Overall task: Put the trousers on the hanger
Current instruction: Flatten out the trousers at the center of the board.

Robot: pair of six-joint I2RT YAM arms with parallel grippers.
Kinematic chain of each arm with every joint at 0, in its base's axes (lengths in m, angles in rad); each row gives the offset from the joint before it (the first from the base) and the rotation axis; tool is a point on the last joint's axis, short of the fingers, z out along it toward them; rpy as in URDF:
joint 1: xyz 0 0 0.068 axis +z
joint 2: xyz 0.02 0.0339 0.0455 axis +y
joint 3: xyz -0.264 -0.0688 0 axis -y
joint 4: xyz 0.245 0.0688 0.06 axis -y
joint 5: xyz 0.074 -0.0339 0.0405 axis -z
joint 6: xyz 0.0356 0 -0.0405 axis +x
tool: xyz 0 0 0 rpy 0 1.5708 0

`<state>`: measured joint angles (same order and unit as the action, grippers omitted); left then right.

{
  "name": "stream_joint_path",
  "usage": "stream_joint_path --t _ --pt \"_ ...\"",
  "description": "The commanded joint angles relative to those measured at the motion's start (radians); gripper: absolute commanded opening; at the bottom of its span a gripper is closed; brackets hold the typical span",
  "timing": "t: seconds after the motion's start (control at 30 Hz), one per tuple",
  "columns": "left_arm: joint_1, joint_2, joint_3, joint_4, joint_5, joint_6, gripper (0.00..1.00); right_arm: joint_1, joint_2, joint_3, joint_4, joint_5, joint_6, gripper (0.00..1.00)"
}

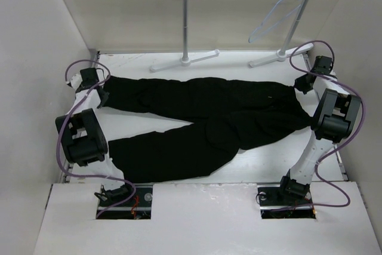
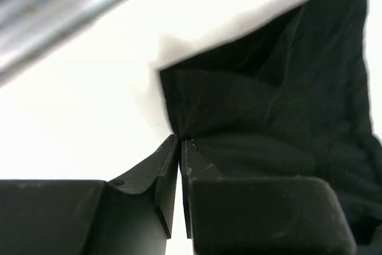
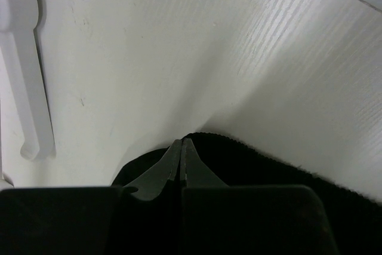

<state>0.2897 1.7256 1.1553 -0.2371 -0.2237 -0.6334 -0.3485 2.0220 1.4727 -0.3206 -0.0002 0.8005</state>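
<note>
The black trousers (image 1: 203, 117) lie flat across the table, waist to the right and the two legs spread to the left. My left gripper (image 1: 100, 91) is shut on the hem corner of the far leg; in the left wrist view its jaws (image 2: 181, 141) pinch the fabric (image 2: 280, 106). My right gripper (image 1: 305, 83) is shut on the waistband at the far right; in the right wrist view its jaws (image 3: 182, 143) close on the waistband edge (image 3: 268, 165). The pale translucent hanger (image 1: 276, 15) hangs from the rack rail at the back right, apart from both grippers.
The white garment rack (image 1: 186, 22) stands at the back, its feet (image 1: 185, 61) resting on the table just beyond the trousers. One foot (image 3: 24, 76) shows at the left of the right wrist view. White walls enclose the table on the left, right and back.
</note>
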Motion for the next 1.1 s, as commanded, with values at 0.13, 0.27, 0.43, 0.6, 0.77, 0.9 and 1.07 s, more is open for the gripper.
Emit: stream_joint_path --t 0.13,0.27,0.43,0.6,0.77,0.9,1.07 --pt "0.053 -0.026 -0.077 -0.038 -0.115 -0.031 0.06 -0.022 0.03 0.066 0.04 0.012 0.037 0.0" --pt "0.062 0.054 -0.06 -0.056 -0.094 -0.035 0.12 -0.017 0.041 0.077 0.038 0.006 0.031 0.0" --pt "0.062 -0.01 -0.049 -0.048 -0.072 -0.043 0.42 -0.017 0.04 0.077 0.037 -0.011 0.022 0.01" --pt "0.041 -0.253 -0.031 -0.059 -0.159 -0.066 0.45 -0.011 0.029 0.077 0.035 -0.009 0.012 0.02" --pt "-0.072 -0.041 0.278 -0.165 -0.082 -0.038 0.51 0.001 0.021 0.069 0.038 -0.014 0.014 0.03" --pt "-0.116 0.254 0.548 -0.24 0.039 -0.043 0.57 0.013 0.018 0.063 0.04 -0.017 0.02 0.03" --pt "-0.106 0.494 0.78 -0.327 0.08 -0.048 0.58 0.019 0.018 0.055 0.046 -0.04 0.019 0.03"
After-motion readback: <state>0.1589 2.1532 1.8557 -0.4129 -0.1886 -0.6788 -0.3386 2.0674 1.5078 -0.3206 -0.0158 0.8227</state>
